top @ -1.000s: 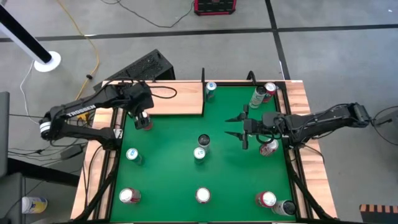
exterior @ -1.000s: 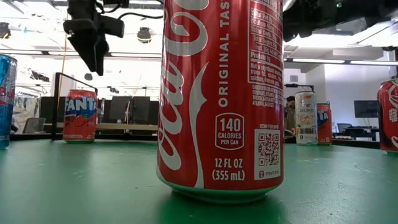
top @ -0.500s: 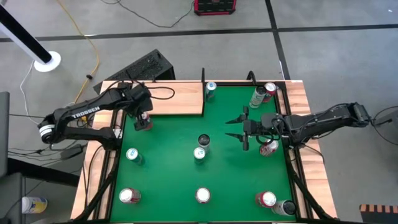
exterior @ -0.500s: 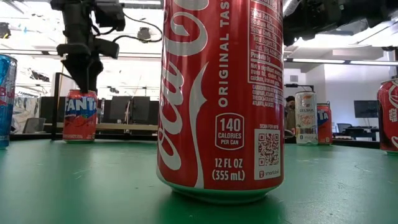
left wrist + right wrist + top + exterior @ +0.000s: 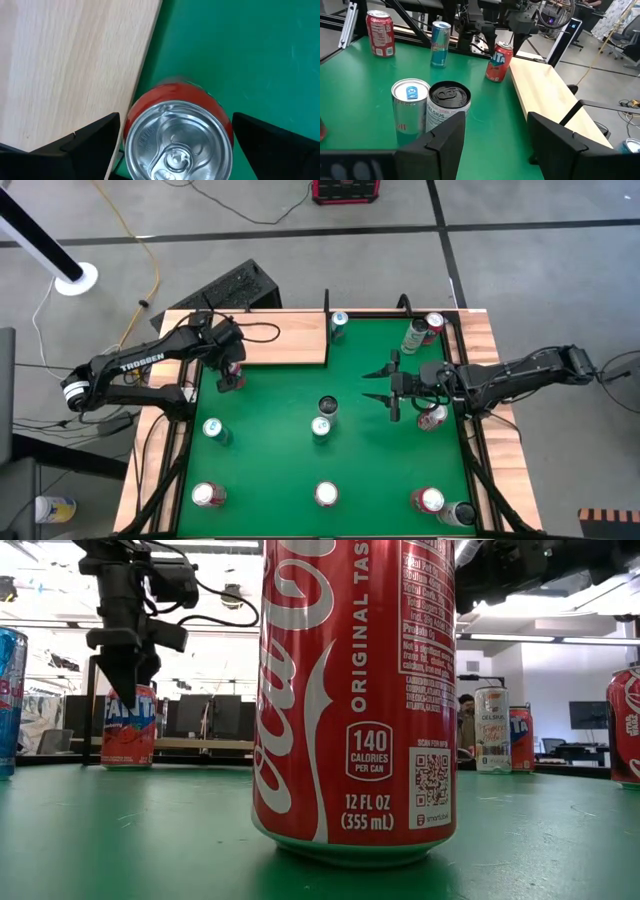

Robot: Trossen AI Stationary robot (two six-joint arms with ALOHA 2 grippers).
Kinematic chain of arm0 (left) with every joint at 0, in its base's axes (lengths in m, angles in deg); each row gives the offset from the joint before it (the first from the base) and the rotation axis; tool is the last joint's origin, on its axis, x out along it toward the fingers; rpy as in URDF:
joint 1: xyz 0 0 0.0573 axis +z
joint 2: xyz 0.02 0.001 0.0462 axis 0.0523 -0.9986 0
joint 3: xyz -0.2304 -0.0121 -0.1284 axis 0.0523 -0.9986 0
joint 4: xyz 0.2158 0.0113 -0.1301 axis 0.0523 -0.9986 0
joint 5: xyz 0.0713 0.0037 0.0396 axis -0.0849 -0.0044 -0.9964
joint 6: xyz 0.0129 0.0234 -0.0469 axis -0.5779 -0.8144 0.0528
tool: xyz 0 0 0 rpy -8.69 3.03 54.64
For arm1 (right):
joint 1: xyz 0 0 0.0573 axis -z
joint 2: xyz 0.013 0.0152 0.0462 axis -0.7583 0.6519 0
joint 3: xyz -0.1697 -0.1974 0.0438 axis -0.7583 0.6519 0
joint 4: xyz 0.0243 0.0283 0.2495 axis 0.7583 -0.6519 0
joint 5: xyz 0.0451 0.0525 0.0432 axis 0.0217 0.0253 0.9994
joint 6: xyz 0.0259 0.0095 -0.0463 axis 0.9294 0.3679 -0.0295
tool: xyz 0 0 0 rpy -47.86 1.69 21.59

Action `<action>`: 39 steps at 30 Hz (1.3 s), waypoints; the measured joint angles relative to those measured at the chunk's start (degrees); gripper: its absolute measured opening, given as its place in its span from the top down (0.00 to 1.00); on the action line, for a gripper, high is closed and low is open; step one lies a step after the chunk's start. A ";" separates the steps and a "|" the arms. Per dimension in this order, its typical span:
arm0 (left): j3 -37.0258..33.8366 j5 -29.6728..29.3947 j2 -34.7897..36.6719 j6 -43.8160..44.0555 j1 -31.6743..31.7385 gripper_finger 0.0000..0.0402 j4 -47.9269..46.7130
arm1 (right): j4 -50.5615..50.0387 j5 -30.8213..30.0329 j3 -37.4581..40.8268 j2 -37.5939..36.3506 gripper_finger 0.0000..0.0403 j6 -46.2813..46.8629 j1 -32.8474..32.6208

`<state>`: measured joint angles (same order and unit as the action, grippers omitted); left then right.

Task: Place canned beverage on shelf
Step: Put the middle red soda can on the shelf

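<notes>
Twelve cans stand on the green table [image 5: 270,450] in the high view. The orange Fanta can [image 5: 231,376] is at the left edge, just beside the near edge of the shelf [image 5: 290,340], a pale-wood board lying in the upper left of the table. The left gripper [image 5: 230,372] hangs straight over this can, its jaws spread wide on either side of the can top without closing on it; the left wrist view shows the can [image 5: 177,132] between the two dark fingers [image 5: 90,140], with the shelf [image 5: 70,65] alongside. The right gripper [image 5: 375,386] hovers right of centre, its jaws apart and holding nothing, pointing toward the two cans in the middle: a dark-topped can [image 5: 328,406] and a silver can [image 5: 320,426].
</notes>
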<state>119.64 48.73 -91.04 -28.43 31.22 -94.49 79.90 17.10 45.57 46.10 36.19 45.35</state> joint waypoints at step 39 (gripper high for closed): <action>50.09 -0.49 -32.10 -18.55 20.02 0.32 -16.61 | 0.37 0.17 0.04 -0.02 0.40 1.78 -0.59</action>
<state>169.73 48.24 -123.13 -46.98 51.24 -111.10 80.26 17.27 45.62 46.08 37.97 44.76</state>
